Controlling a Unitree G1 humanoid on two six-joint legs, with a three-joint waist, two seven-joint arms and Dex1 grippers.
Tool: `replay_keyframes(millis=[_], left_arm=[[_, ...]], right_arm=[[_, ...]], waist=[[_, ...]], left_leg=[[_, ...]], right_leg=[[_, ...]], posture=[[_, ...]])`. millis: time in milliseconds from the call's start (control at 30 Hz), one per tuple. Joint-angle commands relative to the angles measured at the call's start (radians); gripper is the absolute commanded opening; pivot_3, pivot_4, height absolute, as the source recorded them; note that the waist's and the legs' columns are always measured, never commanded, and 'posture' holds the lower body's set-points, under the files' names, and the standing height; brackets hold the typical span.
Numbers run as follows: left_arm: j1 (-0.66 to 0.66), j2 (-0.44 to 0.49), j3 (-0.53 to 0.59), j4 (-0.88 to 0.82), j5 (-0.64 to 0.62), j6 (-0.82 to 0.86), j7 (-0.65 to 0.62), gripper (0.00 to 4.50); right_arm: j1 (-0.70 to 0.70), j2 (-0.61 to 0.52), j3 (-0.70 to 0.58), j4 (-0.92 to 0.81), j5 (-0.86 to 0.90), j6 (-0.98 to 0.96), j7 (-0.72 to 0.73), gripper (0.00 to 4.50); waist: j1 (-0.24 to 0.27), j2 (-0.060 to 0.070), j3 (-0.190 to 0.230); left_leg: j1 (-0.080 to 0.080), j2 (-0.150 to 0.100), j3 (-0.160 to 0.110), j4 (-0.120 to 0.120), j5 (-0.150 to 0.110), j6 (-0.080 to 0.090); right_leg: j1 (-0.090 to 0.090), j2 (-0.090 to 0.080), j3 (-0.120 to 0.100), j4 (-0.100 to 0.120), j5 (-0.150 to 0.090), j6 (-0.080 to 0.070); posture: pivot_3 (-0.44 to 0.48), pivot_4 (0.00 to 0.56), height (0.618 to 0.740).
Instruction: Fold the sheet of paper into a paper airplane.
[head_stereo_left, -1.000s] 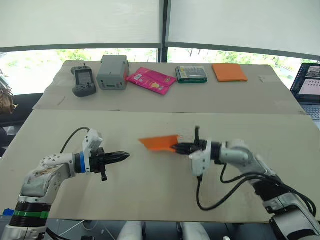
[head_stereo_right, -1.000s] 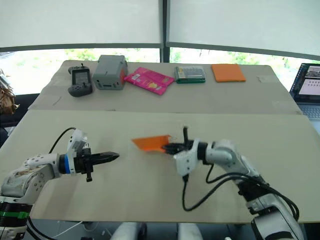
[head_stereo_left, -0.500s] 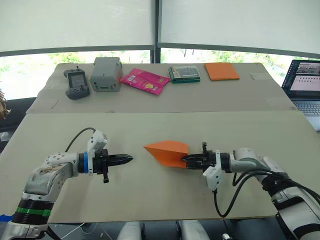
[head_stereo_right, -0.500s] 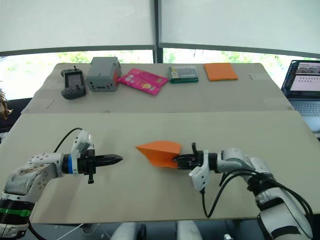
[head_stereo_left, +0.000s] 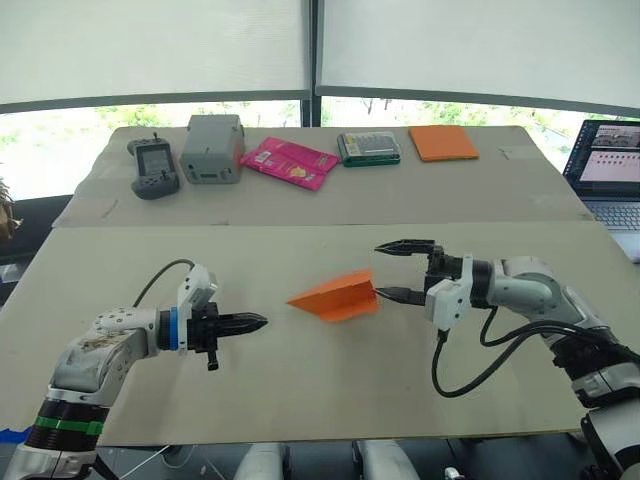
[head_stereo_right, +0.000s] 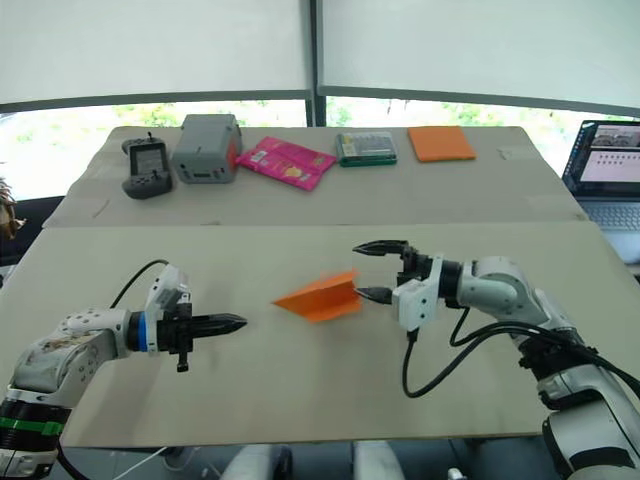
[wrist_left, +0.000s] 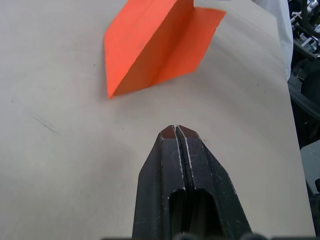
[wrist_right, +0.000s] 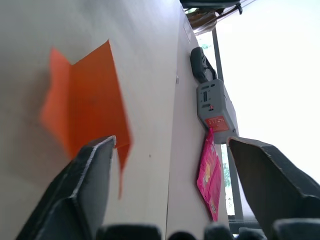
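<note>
The sheet of paper is folded into a bright orange pointed dart, the paper airplane (head_stereo_left: 335, 297), which lies on the near table with its tip toward my left gripper and one wing standing up. My right gripper (head_stereo_left: 380, 270) stands open just right of its tail. The lower finger is close beside the tail edge and the upper finger is raised clear of it. In the right wrist view the paper airplane (wrist_right: 90, 105) sits by one finger (wrist_right: 92, 175). My left gripper (head_stereo_left: 258, 321) is shut and empty, a short gap left of the paper airplane's (wrist_left: 150, 45) tip.
On the far table stand a remote controller (head_stereo_left: 154, 166), a grey box (head_stereo_left: 212, 147), a pink packet (head_stereo_left: 294, 161), a green box (head_stereo_left: 368, 148) and a thick orange pad (head_stereo_left: 443, 142). A laptop (head_stereo_left: 608, 170) sits at the right edge.
My right gripper has opened and let go of the orange paper, which now rests on the table with a wing up. The left gripper has stayed shut in place.
</note>
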Motion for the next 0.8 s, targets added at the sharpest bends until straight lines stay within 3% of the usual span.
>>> replay_keyframes(millis=[33, 133, 267, 500, 800], left_arm=[[-0.004, 0.002, 0.007, -0.011, -0.004, -0.015, -0.01, 0.0], [0.0, 0.009, 0.011, -0.01, -0.002, -0.018, -0.012, 0.0], [0.007, 0.008, 0.01, -0.013, 0.002, -0.023, -0.009, 0.0], [0.01, 0.006, -0.008, -0.033, 0.018, -0.021, -0.005, 0.0], [0.0, 0.004, -0.023, -0.029, 0.031, -0.024, -0.004, 0.0]], right_arm=[[-0.011, -0.004, -0.048, -0.018, 0.038, 0.052, 0.034, 2.4], [-0.029, -0.006, -0.064, 0.018, 0.047, 0.088, 0.069, 1.39], [-0.007, 0.044, -0.054, -0.034, 0.16, 0.329, 0.175, 0.03], [0.04, 0.136, -0.029, -0.168, 0.166, 0.676, 0.263, 0.03], [0.181, 0.138, -0.047, -0.347, 0.18, 0.808, 0.328, 0.03]], waist=[[0.001, 0.0, 0.0], [0.003, 0.0, 0.0], [0.001, 0.0, 0.0], [0.002, 0.0, 0.0], [0.022, 0.0, 0.0]], left_leg=[[0.0, 0.0, 0.0, 0.0, 0.0, 0.0], [0.0, 0.0, 0.0, 0.0, 0.0, 0.0], [0.0, 0.0, 0.0, 0.0, 0.0, 0.0], [-0.001, 0.0, 0.0, 0.001, 0.0, 0.0], [-0.001, -0.001, 0.0, 0.001, 0.0, 0.0]], right_leg=[[0.0, 0.0, 0.0, 0.0, 0.0, 0.0], [0.0, 0.0, 0.0, 0.0, 0.0, 0.0], [0.0, 0.0, 0.0, 0.0, 0.0, 0.0], [-0.001, 0.0, 0.0, 0.001, 0.0, 0.0], [-0.001, 0.0, -0.001, 0.001, 0.0, 0.0]], posture=[[0.0, 0.15, 0.74], [0.0, 0.15, 0.74], [0.0, 0.15, 0.74], [0.0, 0.15, 0.74], [0.0, 0.15, 0.74]])
